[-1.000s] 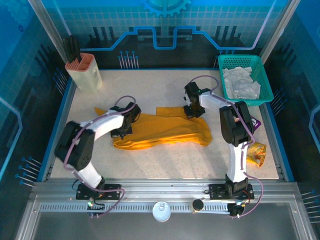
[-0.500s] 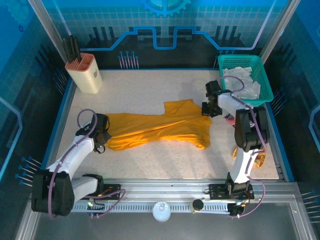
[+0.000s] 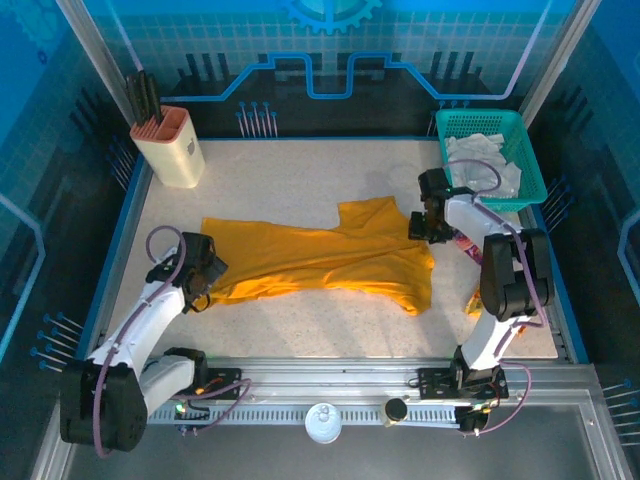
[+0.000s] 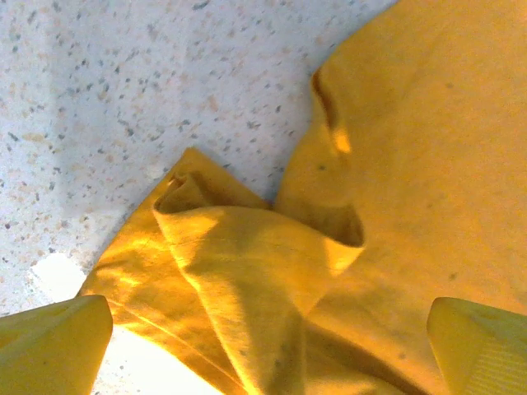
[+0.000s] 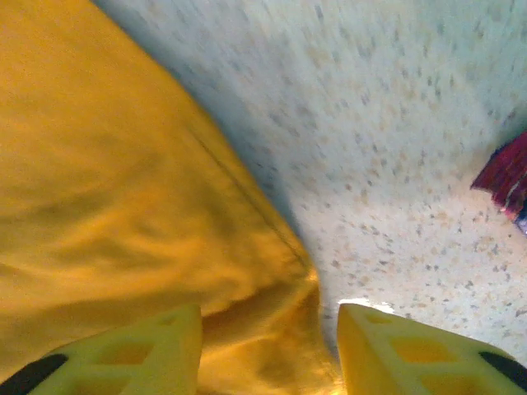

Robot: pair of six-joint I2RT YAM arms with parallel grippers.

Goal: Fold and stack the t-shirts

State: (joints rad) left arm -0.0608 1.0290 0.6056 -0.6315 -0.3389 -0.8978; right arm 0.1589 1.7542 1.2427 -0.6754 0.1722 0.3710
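Though blue-walled, speckled tabletop (image 3: 300, 180) beneath mustard-orange t-shirt (image 3: 320, 262)

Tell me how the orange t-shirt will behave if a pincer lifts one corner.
Probably floppy: the mustard-orange t-shirt lies creased and bunched by the left pincer. Lifted, it would likely drape and sag. Lying flat on the table, it seems unlikely to roll or tip.

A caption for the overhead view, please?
Left gripper and right gripper flank a mustard-orange t-shirt spread across the table.
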